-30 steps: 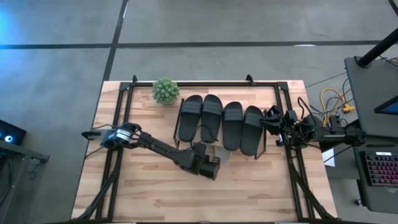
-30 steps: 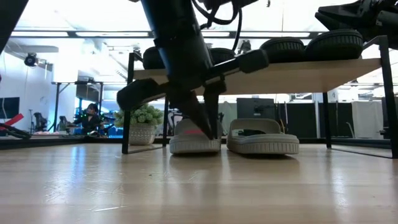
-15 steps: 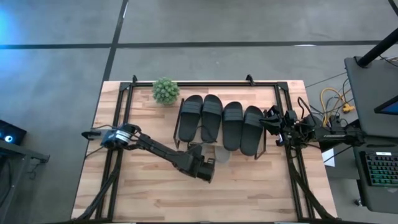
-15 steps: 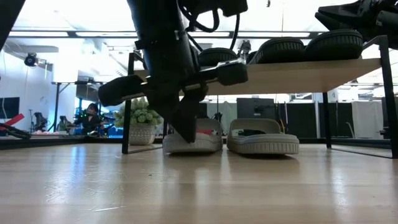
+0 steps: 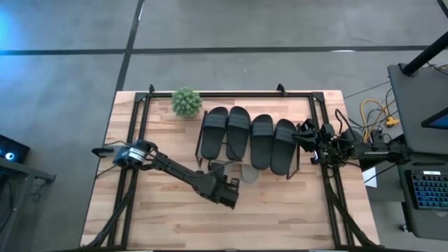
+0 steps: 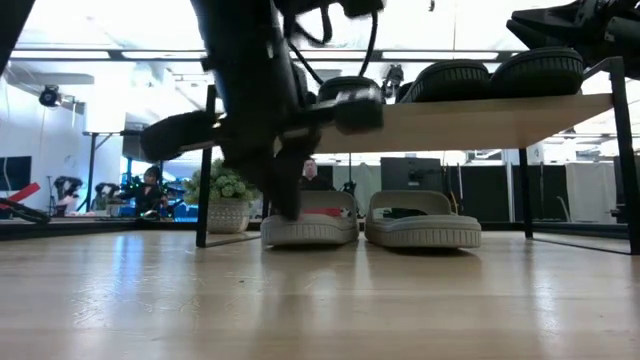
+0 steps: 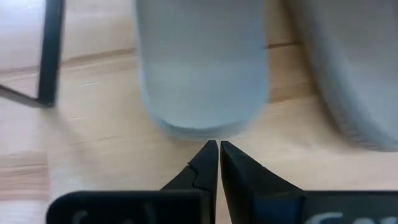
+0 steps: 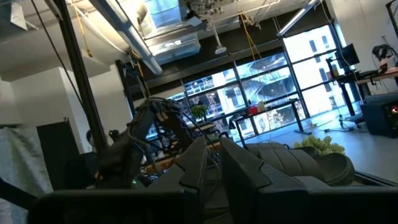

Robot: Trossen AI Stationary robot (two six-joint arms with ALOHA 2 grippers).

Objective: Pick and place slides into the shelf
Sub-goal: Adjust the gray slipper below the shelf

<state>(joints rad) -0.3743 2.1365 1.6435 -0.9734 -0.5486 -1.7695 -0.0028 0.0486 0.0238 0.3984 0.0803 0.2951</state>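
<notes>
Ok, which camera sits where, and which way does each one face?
High: overhead, looking down on table, shelf, both arms.
Low: at tabletop level, facing under the shelf at two beige slides; left arm in front.
Left wrist: behind the shut left gripper, facing a beige slide's heel.
Right wrist: behind the right gripper, level with the black slides, facing the room.
Shared: low and left wrist both show the beige slides.

No readable text, labels, brands, nos. or signs in any view. A red mark shows on the footbed of the left grey-beige slide (image 6: 312, 218) under the shelf (image 6: 480, 122), too small to read. Pale marks on the housing behind the left tool (image 7: 219, 163) are blurred, can't be made out.
</notes>
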